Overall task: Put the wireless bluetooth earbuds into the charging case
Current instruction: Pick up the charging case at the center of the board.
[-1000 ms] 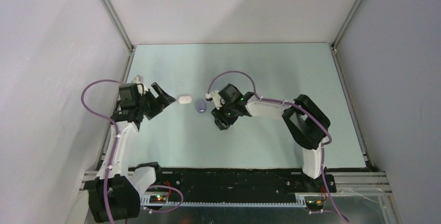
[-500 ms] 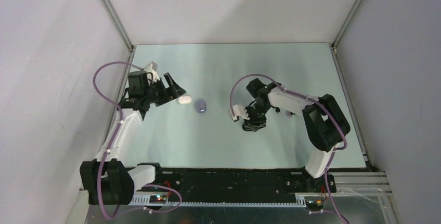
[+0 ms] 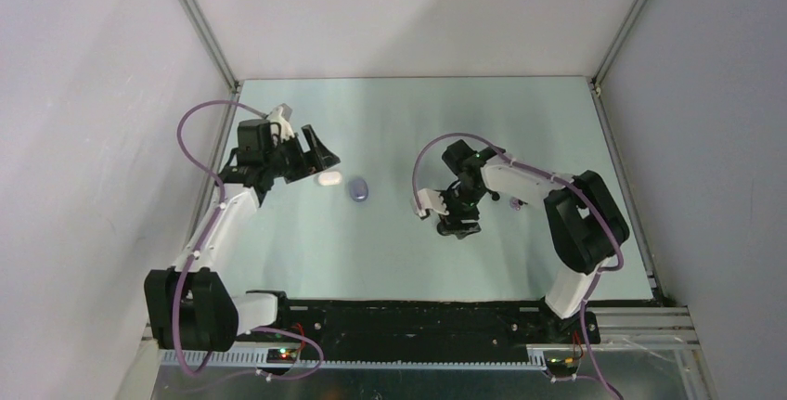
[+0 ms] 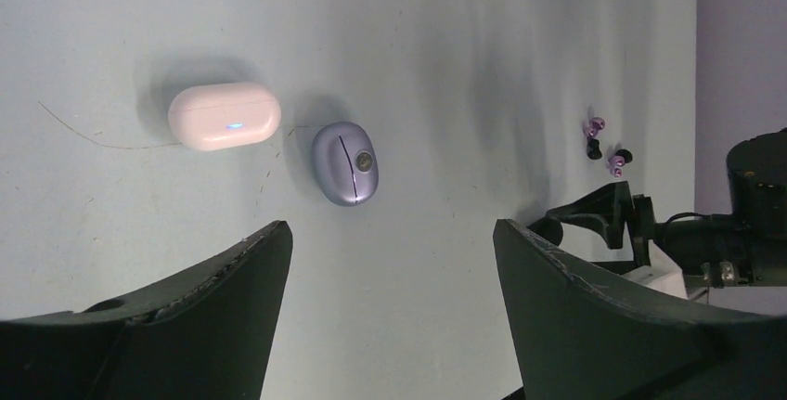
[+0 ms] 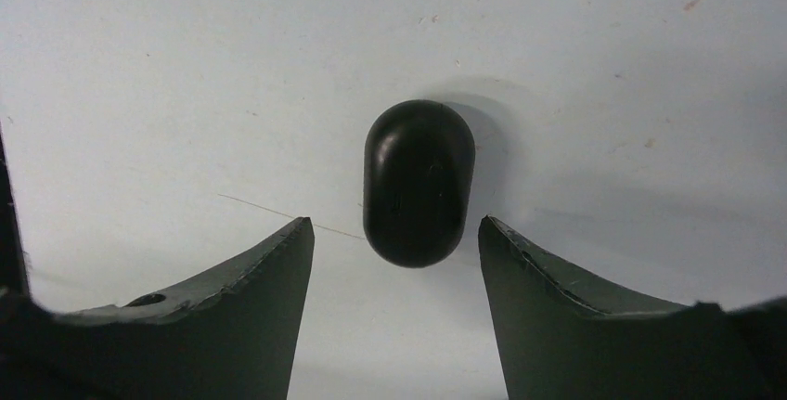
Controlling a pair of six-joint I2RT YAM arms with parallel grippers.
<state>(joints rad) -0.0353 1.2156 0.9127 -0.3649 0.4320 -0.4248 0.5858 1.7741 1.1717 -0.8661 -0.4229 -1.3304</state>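
Pale table (image 3: 390, 261), black case (image 5: 418, 177) newly loose between the right hand's (image 5: 394, 225) parted fingers (left hand (image 4: 390, 230) wide too).

Left claw (image 4: 390, 233) reaching forward, jaws wide apart, right claw (image 5: 394, 225) pointing straight down, jaws parted, gripping nothing.

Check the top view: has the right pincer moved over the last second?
Yes. The right pincer has swung rightward, away from the lavender case, which has stayed where it was; a clear gap now separates them.
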